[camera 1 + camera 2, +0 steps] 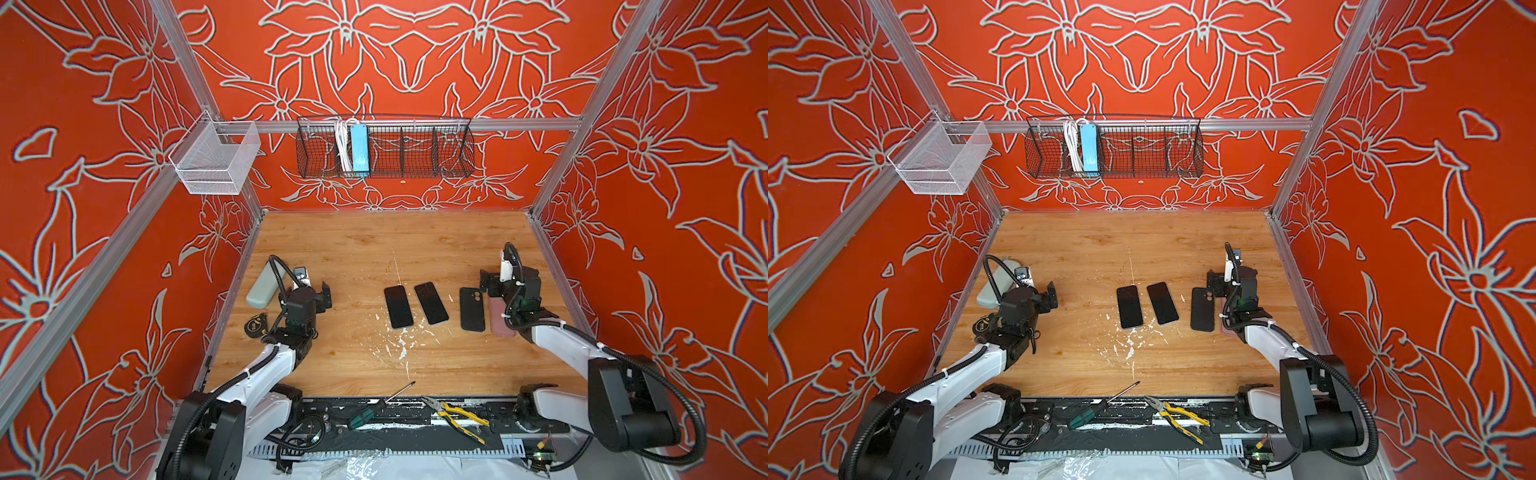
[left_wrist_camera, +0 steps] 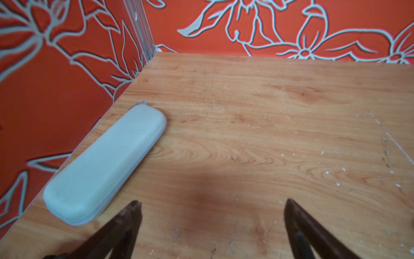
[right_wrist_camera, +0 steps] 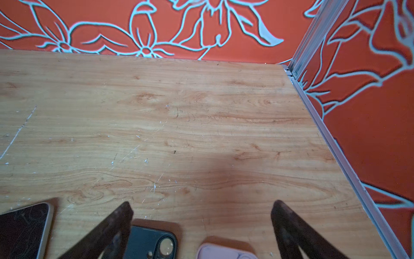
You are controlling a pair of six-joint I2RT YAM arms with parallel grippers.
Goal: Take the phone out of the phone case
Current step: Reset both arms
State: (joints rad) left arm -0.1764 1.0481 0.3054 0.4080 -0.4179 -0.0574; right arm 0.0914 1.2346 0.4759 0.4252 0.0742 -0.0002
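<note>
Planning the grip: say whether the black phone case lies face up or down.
Face up: the black phone case shows its open inner side on top.

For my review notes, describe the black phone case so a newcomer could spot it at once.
On the wooden table, four flat slabs lie in a row toward the robot's right side. The black phone case lies between two glossy phones and a pink case. Only it is matte black with a round camera opening.
</note>
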